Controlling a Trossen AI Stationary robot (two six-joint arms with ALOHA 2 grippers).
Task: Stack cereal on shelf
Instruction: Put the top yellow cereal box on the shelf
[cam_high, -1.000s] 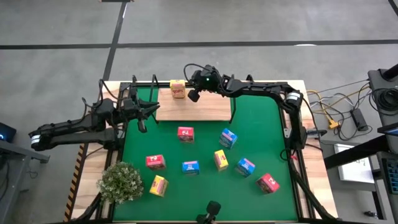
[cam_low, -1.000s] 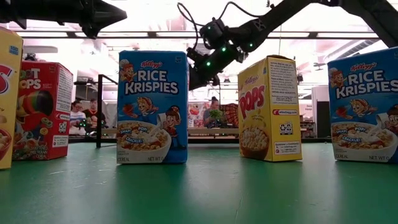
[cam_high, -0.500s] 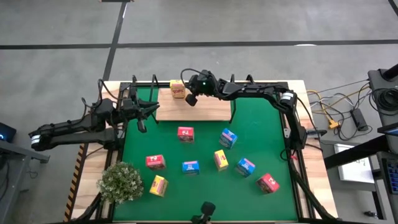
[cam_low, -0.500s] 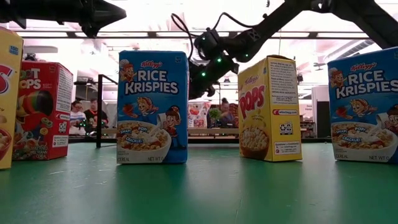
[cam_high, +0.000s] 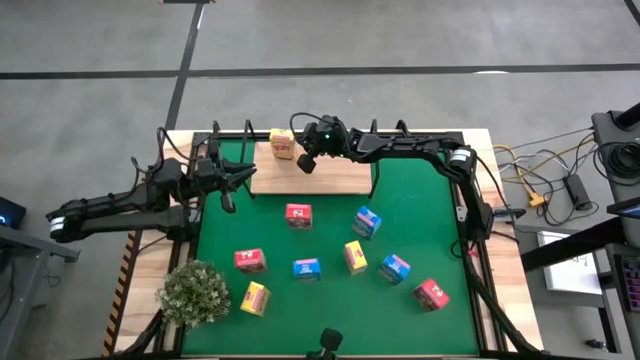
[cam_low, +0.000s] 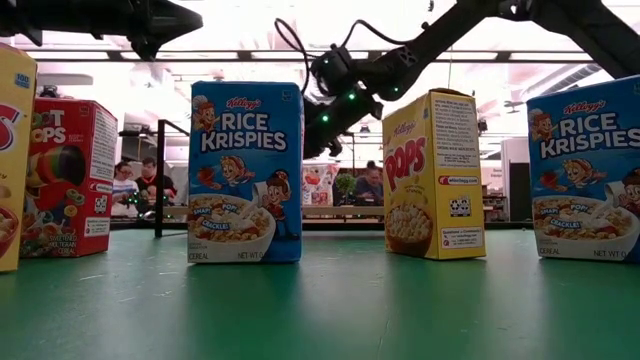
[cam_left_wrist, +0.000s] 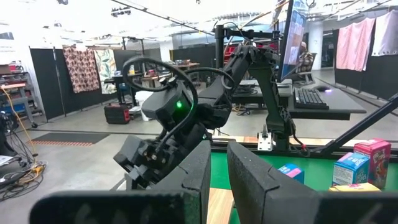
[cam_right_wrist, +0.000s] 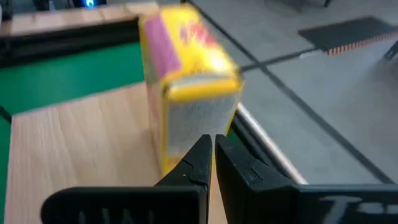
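right gripper (cam_high: 303, 160) fingers pinched together, empty, nosing yellow cereal box (cam_high: 283, 144) on shelf (cam_high: 330, 178) far-left corner; box just left of fingertips. left gripper (cam_high: 228, 180) idle, cannot tell.

A grey concrete floor (cam_high: 330, 40) surrounds the work station, crossed by dark seam lines. The wooden tabletop (cam_high: 486, 150) carries a large green mat (cam_high: 420, 210), with a bushy pale green plant (cam_high: 195, 292) at one corner. Cables (cam_high: 545, 180) trail across the floor beside it. Beyond, the hall is brightly lit by ceiling lights (cam_low: 250, 25), and people (cam_low: 375, 187) sit at benches in the distance. Black partition panels (cam_left_wrist: 50, 78) hung with patterned cloths (cam_left_wrist: 78, 67) line one side, near a desk with a monitor (cam_left_wrist: 292, 34) and a keyboard (cam_left_wrist: 311, 98). Pink cloth (cam_left_wrist: 354, 43) hangs on another partition, and a dark floor mat (cam_left_wrist: 68, 138) lies nearby.
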